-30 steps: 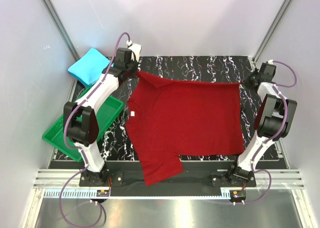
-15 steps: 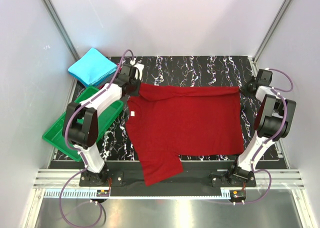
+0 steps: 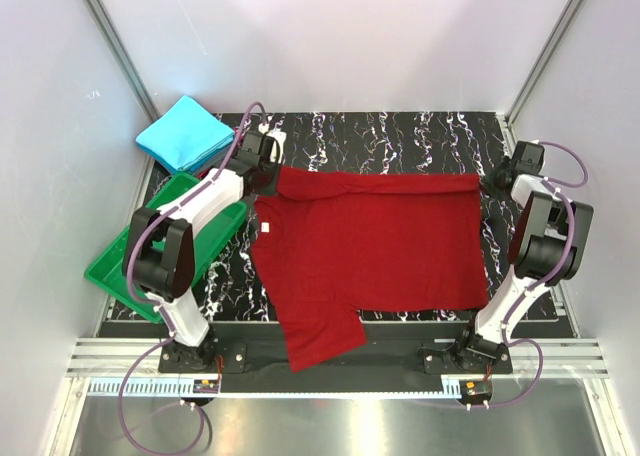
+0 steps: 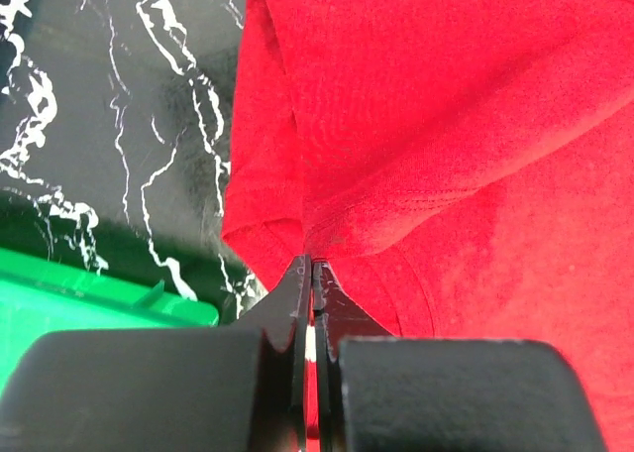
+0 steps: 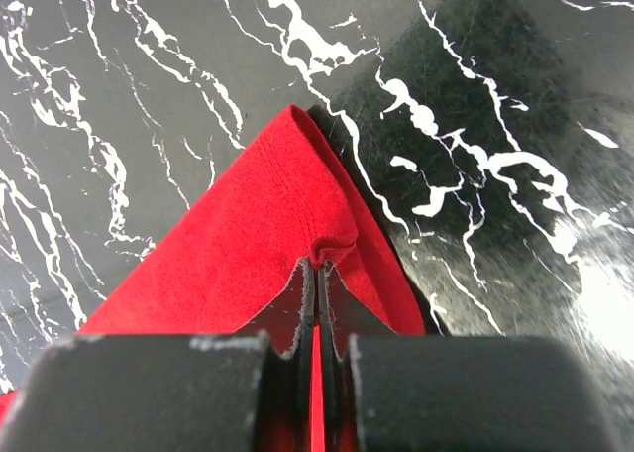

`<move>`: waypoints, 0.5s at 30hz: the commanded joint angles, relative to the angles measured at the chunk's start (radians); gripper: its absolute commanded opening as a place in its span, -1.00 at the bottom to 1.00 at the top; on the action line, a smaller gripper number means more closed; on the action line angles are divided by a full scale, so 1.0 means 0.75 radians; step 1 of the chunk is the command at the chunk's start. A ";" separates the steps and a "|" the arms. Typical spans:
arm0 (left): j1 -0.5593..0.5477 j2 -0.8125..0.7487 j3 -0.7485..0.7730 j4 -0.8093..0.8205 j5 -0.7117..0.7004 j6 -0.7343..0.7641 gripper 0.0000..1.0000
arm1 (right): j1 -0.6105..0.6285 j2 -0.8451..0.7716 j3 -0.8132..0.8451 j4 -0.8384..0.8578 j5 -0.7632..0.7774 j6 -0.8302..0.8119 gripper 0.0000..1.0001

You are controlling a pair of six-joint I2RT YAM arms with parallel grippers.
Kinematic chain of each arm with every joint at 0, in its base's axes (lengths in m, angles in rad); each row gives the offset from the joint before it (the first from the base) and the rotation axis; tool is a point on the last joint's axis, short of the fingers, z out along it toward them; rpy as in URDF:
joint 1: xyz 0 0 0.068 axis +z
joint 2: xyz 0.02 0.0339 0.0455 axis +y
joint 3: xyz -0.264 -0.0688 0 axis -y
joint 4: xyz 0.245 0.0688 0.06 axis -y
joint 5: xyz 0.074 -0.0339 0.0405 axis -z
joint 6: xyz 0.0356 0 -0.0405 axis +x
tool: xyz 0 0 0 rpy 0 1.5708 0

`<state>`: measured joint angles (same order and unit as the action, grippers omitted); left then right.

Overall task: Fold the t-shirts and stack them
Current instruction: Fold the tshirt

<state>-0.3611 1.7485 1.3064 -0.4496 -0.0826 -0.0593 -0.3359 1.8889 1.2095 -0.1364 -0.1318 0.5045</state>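
- Pinched the upper-left corner of the dark red t-shirt (image 3: 370,246) in the left gripper (image 4: 309,269), jaws pressed together on a thin fold of cloth near the sleeve seam, low in the centre of the left wrist view.
- Pinched the upper-right corner the same way in the right gripper (image 5: 317,269), jaws together on a small pucker of hem, with the marbled table (image 5: 149,75) bare around it.
- Saw the shirt spread flat across the middle of the overhead view, with one sleeve reaching down to the table's near edge at lower centre.
- Found the bright cyan-blue t-shirt (image 3: 185,134) folded into a square at the upper left of the overhead view, well apart from the red one and beyond the green tray (image 3: 115,271).
- Judged this as the start of a fold, with both top corners held ready to be carried toward the bottom of the frame.
- Could have lost either corner mid-carry, since each bite took only a sliver of cloth at the fingertips.
- Could have skewed the crease if one corner travelled faster or higher than the other.
- Might have dragged the whole shirt instead of folding it, sliding the lower sleeve off the near edge.
- Might have brushed the tray with the left arm, which lay just beside it.
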 commanded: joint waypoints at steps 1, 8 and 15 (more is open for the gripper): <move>-0.003 -0.084 0.050 -0.035 -0.002 -0.027 -1.00 | -0.006 -0.115 -0.007 -0.004 0.059 -0.014 -1.00; -0.016 -0.165 0.013 -0.082 0.006 -0.042 -1.00 | -0.006 -0.166 -0.064 -0.004 0.100 -0.020 -1.00; -0.058 -0.120 -0.056 -0.104 -0.021 -0.029 -1.00 | -0.004 -0.154 -0.138 -0.002 0.086 -0.002 -1.00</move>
<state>-0.3916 1.6554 1.2953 -0.5228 -0.0837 -0.0799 -0.3359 1.8072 1.1328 -0.1471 -0.0948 0.5041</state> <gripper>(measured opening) 0.012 0.017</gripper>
